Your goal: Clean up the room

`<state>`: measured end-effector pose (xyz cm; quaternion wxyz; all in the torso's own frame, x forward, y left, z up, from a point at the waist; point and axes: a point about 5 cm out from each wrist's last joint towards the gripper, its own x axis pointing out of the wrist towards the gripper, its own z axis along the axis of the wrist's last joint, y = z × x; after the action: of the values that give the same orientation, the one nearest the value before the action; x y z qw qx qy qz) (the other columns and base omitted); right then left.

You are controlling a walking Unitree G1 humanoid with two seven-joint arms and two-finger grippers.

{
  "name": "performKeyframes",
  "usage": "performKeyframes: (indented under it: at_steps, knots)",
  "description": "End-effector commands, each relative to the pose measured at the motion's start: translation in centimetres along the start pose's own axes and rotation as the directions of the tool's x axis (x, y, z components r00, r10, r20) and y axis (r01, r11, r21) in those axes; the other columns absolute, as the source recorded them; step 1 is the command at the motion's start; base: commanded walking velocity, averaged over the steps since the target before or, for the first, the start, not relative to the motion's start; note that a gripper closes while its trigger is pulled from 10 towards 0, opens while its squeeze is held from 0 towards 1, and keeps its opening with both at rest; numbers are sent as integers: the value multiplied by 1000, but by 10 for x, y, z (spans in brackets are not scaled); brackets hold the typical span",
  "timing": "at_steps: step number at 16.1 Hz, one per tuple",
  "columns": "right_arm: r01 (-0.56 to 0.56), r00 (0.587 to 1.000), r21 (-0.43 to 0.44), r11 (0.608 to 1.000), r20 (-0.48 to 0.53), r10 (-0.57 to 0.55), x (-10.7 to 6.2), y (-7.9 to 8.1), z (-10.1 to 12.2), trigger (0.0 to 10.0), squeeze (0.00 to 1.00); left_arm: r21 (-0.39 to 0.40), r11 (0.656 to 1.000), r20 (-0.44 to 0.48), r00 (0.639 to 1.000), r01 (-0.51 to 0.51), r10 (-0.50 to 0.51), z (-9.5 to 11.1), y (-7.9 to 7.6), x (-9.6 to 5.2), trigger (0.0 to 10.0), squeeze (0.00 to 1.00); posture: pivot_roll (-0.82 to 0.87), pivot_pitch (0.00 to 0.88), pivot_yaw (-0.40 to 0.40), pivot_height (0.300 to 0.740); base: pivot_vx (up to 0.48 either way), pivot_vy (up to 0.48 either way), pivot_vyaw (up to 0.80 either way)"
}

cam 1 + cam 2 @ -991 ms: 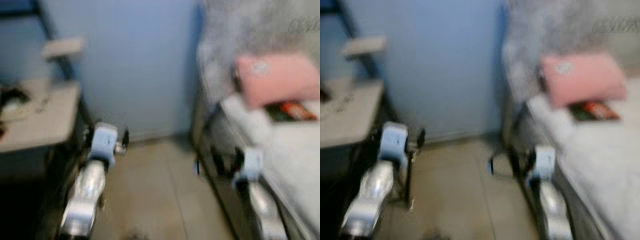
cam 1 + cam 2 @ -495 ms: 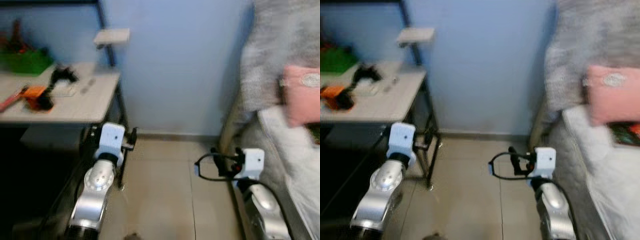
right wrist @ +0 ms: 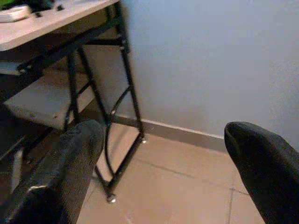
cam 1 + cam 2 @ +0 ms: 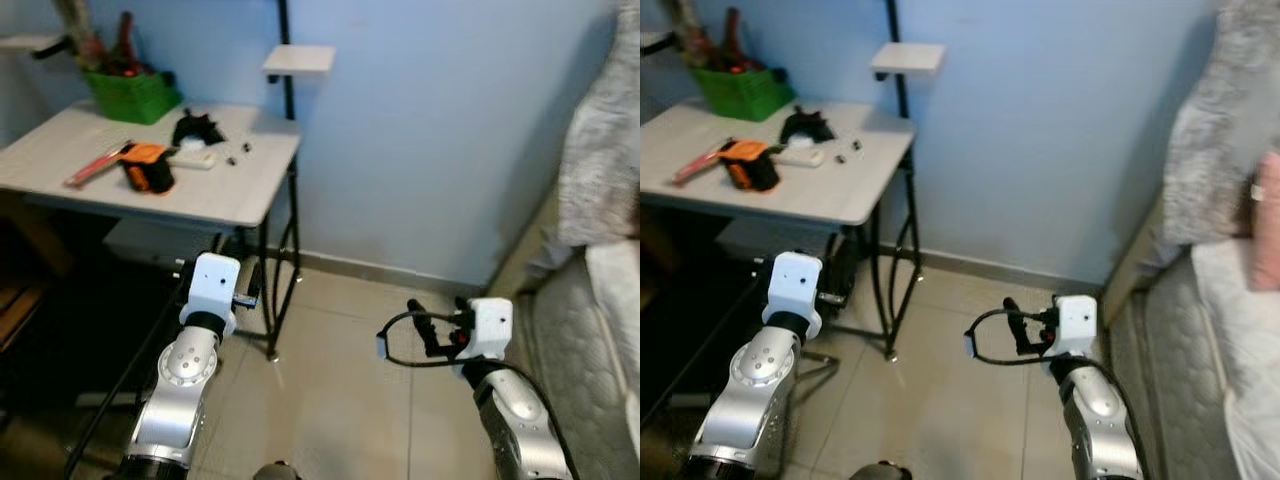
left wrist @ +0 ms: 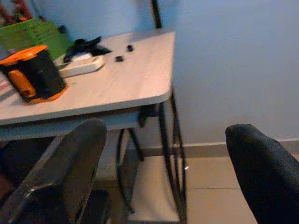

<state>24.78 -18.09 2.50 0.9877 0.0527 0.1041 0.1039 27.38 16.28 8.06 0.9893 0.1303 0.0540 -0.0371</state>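
Observation:
A white desk (image 4: 235, 195) stands at the left against the blue wall. On it lie an orange-and-black tool (image 4: 147, 168), a white flat device (image 4: 190, 158), a black bundle (image 4: 197, 128), a red tool (image 4: 95, 165) and a green basket (image 4: 130, 95) holding several things. My left gripper (image 5: 166, 135) hangs open below the desk's front corner, with nothing between its fingers. Over the tiled floor, my right gripper (image 4: 425, 325) is open and holds nothing; in its wrist view it faces the desk's black legs (image 3: 124, 93).
A small white shelf (image 4: 299, 59) sits on a black post behind the desk. A bed (image 4: 590, 340) with a grey blanket (image 4: 600, 150) and a pink pillow (image 4: 1267, 220) lines the right side. Beige floor tiles (image 4: 330, 400) lie between desk and bed.
The camera has swung left: the desk now shows in full and sharp, while the bed and pink pillow have slid to the right edge. Both arms have moved and turned a little.

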Motion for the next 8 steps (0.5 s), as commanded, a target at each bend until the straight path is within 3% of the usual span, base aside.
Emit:
performKeyframes:
  at_steps: [1, 3, 6, 8]
  knots:
    - [-3, 1000, -22, 1000, 2, 3, -2, -2, 1, 10000, 0, 12, 1000, 36, 999, 19, -19, 6, -4, 2, 10000, 0, 93, 0, 33, 740, 0, 0, 569]
    - [13, 1000, -43, 999, 16, -13, -4, -4, 3, 10000, 0, -75, 997, 25, 1000, 3, -2, 4, 0, 3, 10000, 0, 82, 0, 32, 740, 0, 360, 556]
    - [36, 999, -36, 999, 28, -35, -3, -6, 6, 10000, 0, -103, 995, 30, 1000, -3, 6, 5, -5, 4, 10000, 0, 75, 0, 23, 740, 0, 480, 138]
    - [36, 999, -53, 998, 23, -34, -3, -8, 6, 10000, 0, -90, 996, 19, 1000, -10, 11, 4, -8, 4, 10000, 0, 84, 0, 13, 740, 0, 0, 663]
